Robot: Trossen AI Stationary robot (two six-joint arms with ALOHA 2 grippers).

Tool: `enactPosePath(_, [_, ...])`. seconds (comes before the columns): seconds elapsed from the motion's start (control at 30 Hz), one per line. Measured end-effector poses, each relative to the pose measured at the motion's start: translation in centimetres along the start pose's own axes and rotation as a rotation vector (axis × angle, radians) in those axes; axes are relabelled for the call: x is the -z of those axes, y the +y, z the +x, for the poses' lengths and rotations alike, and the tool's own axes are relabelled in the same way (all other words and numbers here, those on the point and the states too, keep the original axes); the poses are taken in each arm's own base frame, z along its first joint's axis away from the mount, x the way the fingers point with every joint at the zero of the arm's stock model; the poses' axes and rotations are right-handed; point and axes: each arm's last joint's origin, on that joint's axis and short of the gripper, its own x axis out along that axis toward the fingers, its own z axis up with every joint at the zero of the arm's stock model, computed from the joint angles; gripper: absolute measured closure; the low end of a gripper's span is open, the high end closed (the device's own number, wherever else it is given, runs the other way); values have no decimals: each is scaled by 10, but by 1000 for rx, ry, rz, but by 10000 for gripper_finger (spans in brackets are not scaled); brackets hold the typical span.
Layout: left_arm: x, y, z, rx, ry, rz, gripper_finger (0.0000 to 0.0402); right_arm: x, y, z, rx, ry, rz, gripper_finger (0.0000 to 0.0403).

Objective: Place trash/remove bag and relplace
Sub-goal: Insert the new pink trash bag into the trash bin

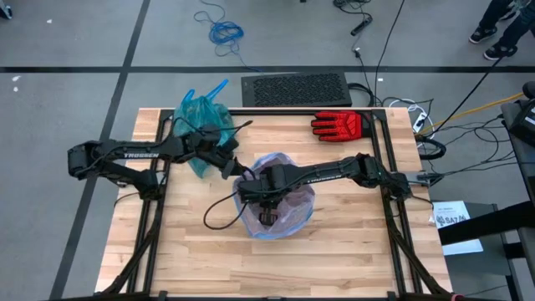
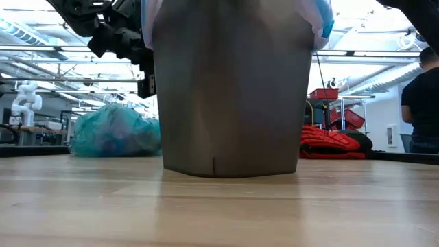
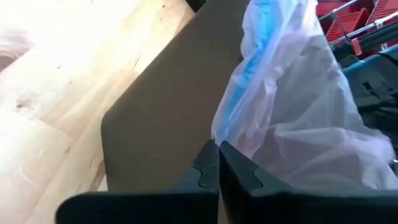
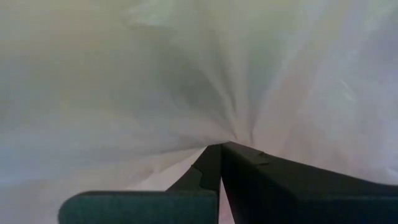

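A grey bin stands upright at the table's middle, lined with the pale pink bag, whose blue-striped rim hangs over the bin's outer wall. My left gripper is shut at that overhang on the bin's left side. My right gripper reaches down inside the lined bin, shut. The teal bag lies bulging on the table's far left. The trash is hidden. My left gripper has its shut fingertips at the lower edge of the pink bag's overhang, outside the bin wall. It comes slanting down from the table's left. The fingertips cover the contact itself. My right gripper pinches the pink bag's inner plastic between its shut fingertips, and folds radiate from that spot. It points down from above, inside the bin.
A red glove lies at the table's far right. A black cable loops over the table left of the bin. A black mat and cables lie beyond the far edge. A person stands beyond the table.
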Motion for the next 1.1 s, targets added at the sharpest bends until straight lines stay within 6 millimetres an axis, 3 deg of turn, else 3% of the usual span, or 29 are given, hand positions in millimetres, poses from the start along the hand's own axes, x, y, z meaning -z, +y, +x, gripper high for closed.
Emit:
enactPosePath(0.4, [1, 2, 3, -22, -5, 18, 401, -3, -5, -3, 0, -26, 9, 403])
enactPosePath(0.87, [1, 2, 3, -24, -6, 22, 401, 8, -10, -48, -17, -94, 50, 403])
enactPosePath(1.1, [1, 2, 3, -24, -7, 22, 401, 18, -10, -80, -46, -163, 53, 403])
